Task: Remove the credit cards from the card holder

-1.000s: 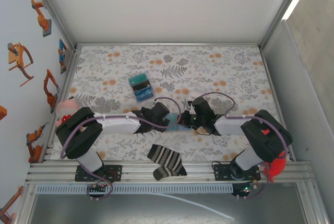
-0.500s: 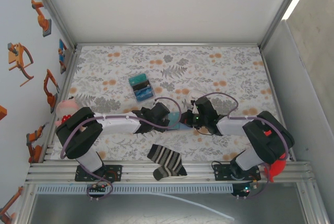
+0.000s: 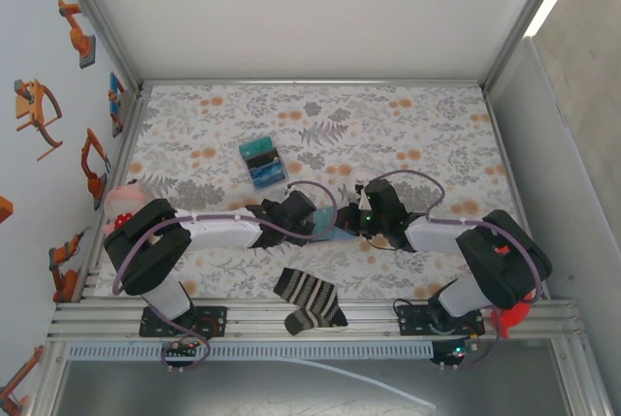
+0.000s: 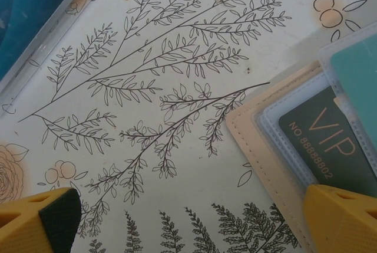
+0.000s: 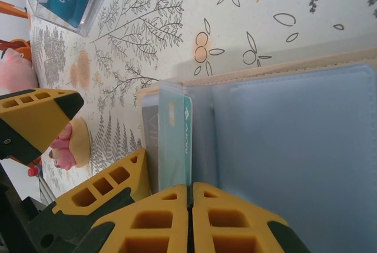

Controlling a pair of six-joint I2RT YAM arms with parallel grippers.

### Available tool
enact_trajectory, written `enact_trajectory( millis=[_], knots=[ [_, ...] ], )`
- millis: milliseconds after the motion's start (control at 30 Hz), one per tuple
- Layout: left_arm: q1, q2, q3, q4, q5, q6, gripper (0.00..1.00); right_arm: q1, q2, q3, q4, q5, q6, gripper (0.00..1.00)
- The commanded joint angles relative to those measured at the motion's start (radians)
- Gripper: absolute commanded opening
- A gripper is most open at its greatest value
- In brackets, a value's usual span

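The tan card holder (image 5: 294,147) lies open on the floral mat, its blue-grey panels facing up. My right gripper (image 5: 189,191) is shut on the near end of a teal credit card (image 5: 175,141) that stands up from the middle sleeves. A dark "VIP" credit card (image 4: 324,141) sits in a clear sleeve beside the teal card (image 4: 359,82). My left gripper (image 4: 191,220) is open wide, with one fingertip (image 4: 341,217) on the card holder's tan corner (image 4: 265,147) and the other on the mat. In the top view both grippers, left (image 3: 301,220) and right (image 3: 357,225), meet over the card holder (image 3: 332,235).
A clear box (image 3: 263,164) of teal and blue cards lies farther back on the mat. A striped sock (image 3: 309,300) hangs over the near edge. A pink toy (image 3: 121,201) sits at the left edge by the left arm.
My right arm has drawn slightly to the right and toward its base, with the gripper still shut. The left arm and the card holder have stayed in place.
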Motion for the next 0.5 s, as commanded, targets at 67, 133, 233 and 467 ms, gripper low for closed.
enact_trajectory(
  millis=[67,133,233,467],
  knots=[
    [-0.002,0.015,0.015,-0.049,-0.023,0.018,0.97,-0.006,-0.024,-0.005,-0.008,-0.006,-0.015,0.09],
    [-0.003,0.015,0.016,-0.049,-0.022,0.019,0.97,-0.006,-0.022,-0.003,-0.005,-0.007,-0.016,0.09],
    [-0.002,0.015,0.018,-0.049,-0.024,0.020,0.97,-0.006,-0.022,-0.002,-0.005,-0.009,-0.014,0.07],
    [-0.003,0.011,0.019,-0.049,-0.026,0.023,0.97,-0.009,-0.031,0.015,-0.064,0.003,-0.042,0.01]
  ],
)
